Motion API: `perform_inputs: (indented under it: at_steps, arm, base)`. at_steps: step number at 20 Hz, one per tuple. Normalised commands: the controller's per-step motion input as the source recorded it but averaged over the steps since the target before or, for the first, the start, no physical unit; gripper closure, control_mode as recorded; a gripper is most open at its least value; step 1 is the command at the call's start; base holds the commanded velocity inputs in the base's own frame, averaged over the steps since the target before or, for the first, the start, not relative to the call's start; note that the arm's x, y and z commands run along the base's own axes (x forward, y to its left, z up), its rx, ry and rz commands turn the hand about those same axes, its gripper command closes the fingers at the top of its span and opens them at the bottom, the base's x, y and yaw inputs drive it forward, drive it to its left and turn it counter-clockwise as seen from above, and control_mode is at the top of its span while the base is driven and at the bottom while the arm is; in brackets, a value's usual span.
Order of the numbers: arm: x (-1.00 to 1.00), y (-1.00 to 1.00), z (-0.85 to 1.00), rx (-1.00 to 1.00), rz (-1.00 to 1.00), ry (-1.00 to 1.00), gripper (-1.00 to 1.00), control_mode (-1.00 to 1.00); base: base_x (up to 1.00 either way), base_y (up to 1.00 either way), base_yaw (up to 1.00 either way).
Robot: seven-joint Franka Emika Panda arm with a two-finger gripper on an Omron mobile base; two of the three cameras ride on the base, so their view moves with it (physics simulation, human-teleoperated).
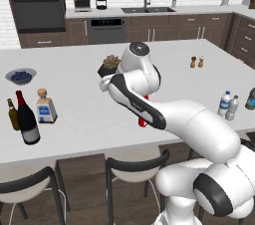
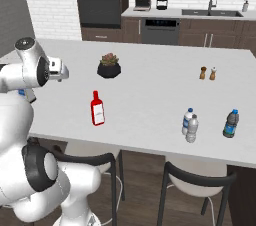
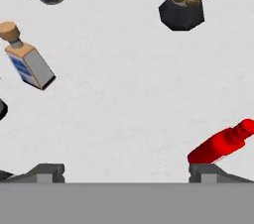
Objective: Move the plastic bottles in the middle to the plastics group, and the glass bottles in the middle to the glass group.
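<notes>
My pincer (image 3: pixel 126 171) is spread, empty, above the worktop (image 3: pixel 124 99). Risk: the red bottle (image 3: pixel 221 143) (offset toward one fingertip) may tip if I descend uncentred.

The white kitchen island (image 1: pixel 74 119) carries everything. At its left end stand the dark wine bottle (image 1: pixel 27 118), a slim brown beer bottle (image 1: pixel 12 114) just beside it, and a squat square bottle (image 1: pixel 45 106) with cork stopper; farther back sits a bowl of blueberries (image 1: pixel 21 75). Near the middle stand a potted succulent (image 2: pixel 109 66) and the red bottle (image 2: pixel 97 108). At the right end stand two clear water bottles (image 2: pixel 189 124), a dark blue-green bottle (image 2: pixel 230 123), and farther back two shakers (image 2: pixel 207 73).
</notes>
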Motion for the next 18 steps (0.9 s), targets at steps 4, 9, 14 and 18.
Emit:
perform_inputs:
  at_steps: [4, 9, 14, 18]
  arm:
    - [0.00, -0.99, 0.01, 0.00, -0.17, 0.00, -1.00, -1.00]
    - [0.00, -0.92, 0.06, 0.01, -0.14, 0.06, -1.00, -1.00]
    - [0.00, -0.48, 0.00, 0.02, -0.07, 0.04, -1.00, -1.00]
    - [0.00, -0.17, -0.11, 0.03, -0.03, 0.00, -1.00, -1.00]
  base:
    - [0.00, 0.00, 0.00]
    - [0.00, 0.00, 0.00]
    - [0.00, 0.00, 0.00]
    - [0.00, 0.00, 0.00]
